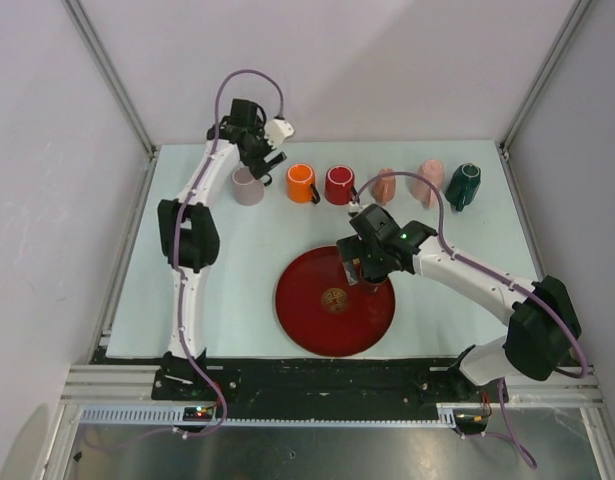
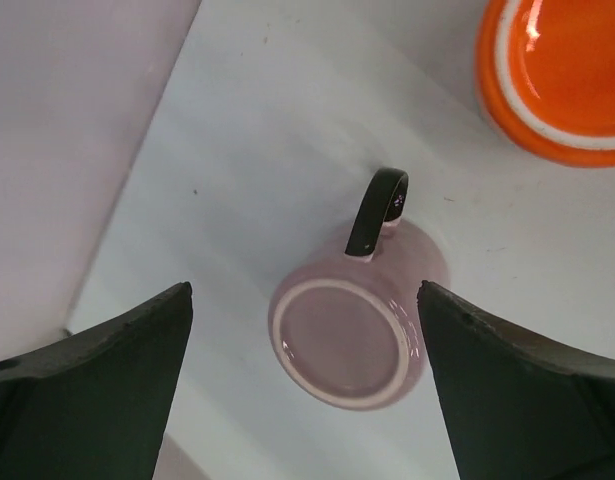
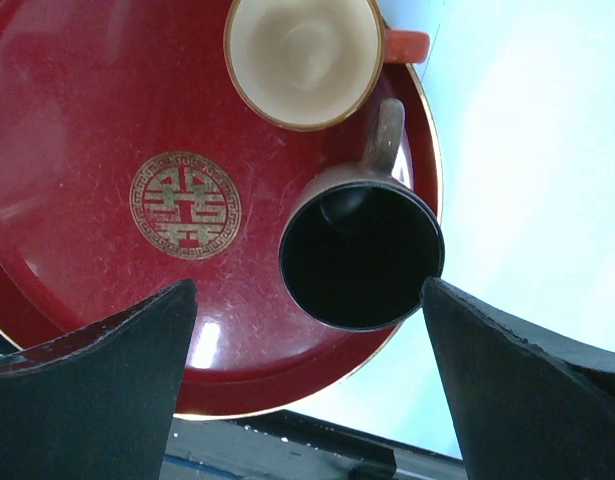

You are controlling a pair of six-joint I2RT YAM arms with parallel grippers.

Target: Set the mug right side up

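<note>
Standing mouth-up on the red plate (image 3: 77,110), dark mug (image 3: 362,262)

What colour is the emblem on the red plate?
Gold emblem, clearest in the right wrist view.

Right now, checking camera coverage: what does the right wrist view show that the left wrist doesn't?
Only right wrist: the red plate carrying a dark mug and a cream-lined mug, both mouth-up. Only left wrist: a lilac mug and part of an orange mug on the table. Both: right gripper and left gripper, each open over a mug.
</note>
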